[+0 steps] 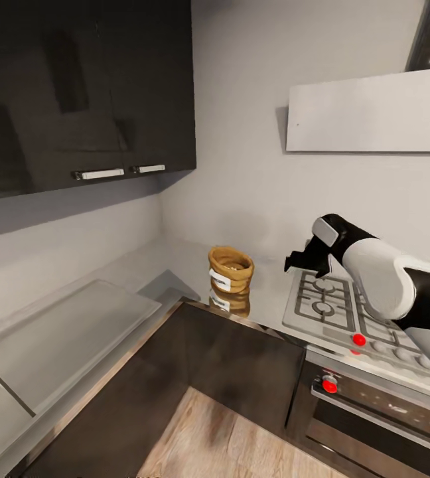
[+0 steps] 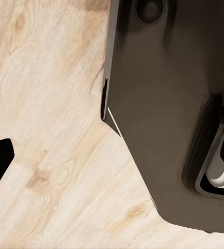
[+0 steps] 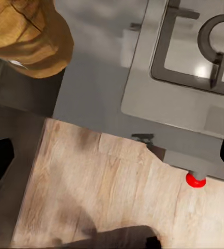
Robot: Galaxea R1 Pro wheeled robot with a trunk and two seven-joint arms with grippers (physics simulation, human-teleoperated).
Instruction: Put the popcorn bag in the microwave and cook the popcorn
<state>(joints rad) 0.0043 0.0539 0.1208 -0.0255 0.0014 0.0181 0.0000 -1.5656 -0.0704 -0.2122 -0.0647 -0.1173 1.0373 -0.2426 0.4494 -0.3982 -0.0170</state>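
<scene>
The popcorn bag [image 1: 230,271], a tan paper sack with a rolled rim and a white label, stands upright on the grey countertop [image 1: 175,262] in the corner, just left of the hob. My right gripper [image 1: 301,260] hovers open above the hob's left edge, a short way right of the bag and apart from it. In the right wrist view the popcorn bag [image 3: 29,41] lies off to one side of the open right gripper [image 3: 112,161], on the countertop [image 3: 91,98]. My left gripper [image 2: 112,161] is open over the wooden floor. The microwave is out of view.
A gas hob [image 1: 334,305] with red knobs [image 1: 359,339] sits right of the bag, above an oven [image 1: 374,411]. Dark wall cabinets [image 1: 75,86] hang over the left counter, a white hood [image 1: 367,113] over the hob. A dark body [image 2: 169,104] stands beside the left gripper.
</scene>
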